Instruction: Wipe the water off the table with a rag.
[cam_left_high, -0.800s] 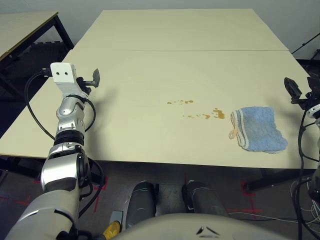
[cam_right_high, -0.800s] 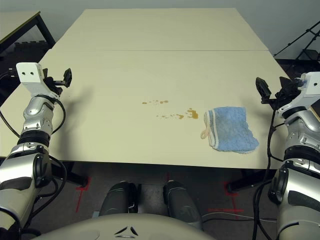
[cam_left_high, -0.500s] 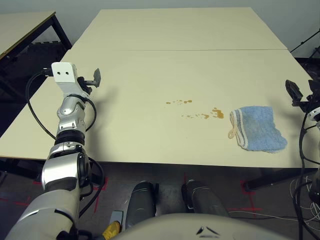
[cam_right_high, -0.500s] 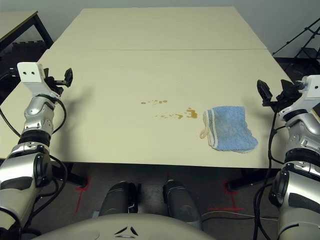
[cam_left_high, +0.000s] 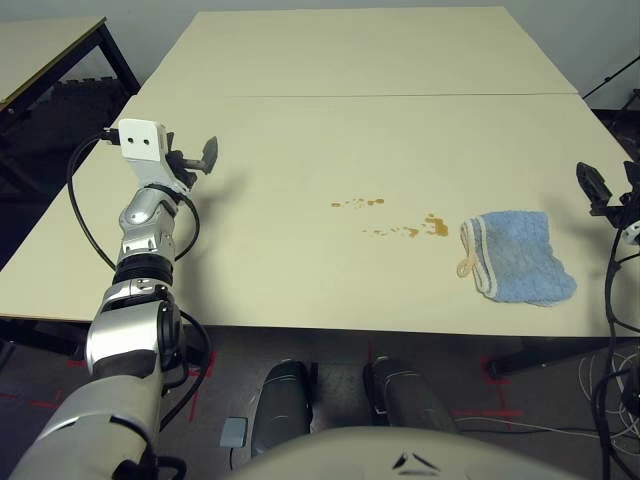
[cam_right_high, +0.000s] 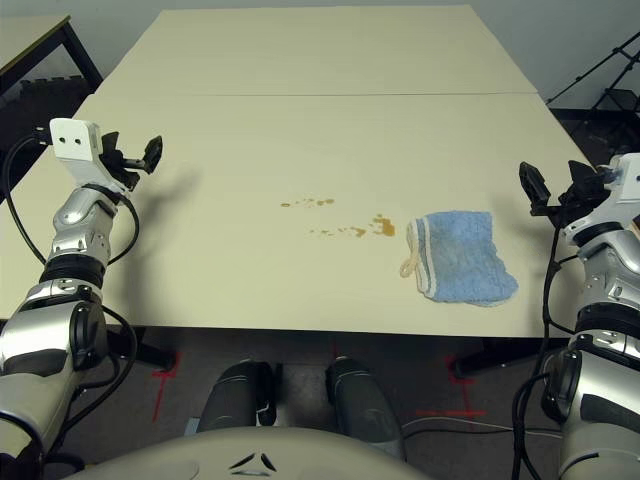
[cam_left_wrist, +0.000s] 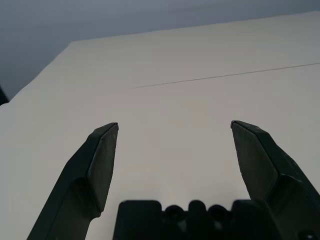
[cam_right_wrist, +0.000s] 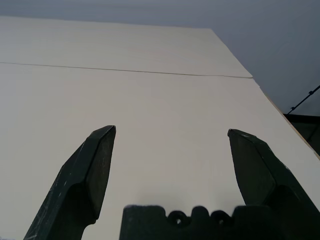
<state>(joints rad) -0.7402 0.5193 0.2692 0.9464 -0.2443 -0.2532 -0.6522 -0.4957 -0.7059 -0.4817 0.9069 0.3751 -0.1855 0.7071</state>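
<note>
Left eye view, left gripper (cam_left_high: 207, 155) shifted inward over pale cream table (cam_left_high: 300, 130), both grippers spread and empty, rumpled light blue terry rag (cam_left_high: 516, 255) untouched inboard of right gripper (cam_right_high: 545, 190), amber water drops (cam_left_high: 405, 224) beyond it.

No readable text, label, brand, number or sign is to be found on anything in these views.

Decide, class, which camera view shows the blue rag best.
The right eye view: the rag lies whole and nearer the middle, beside the brown drops. The left eye view shows it too, nearer the edge. Both wrist views show bare table between open fingers.
</note>
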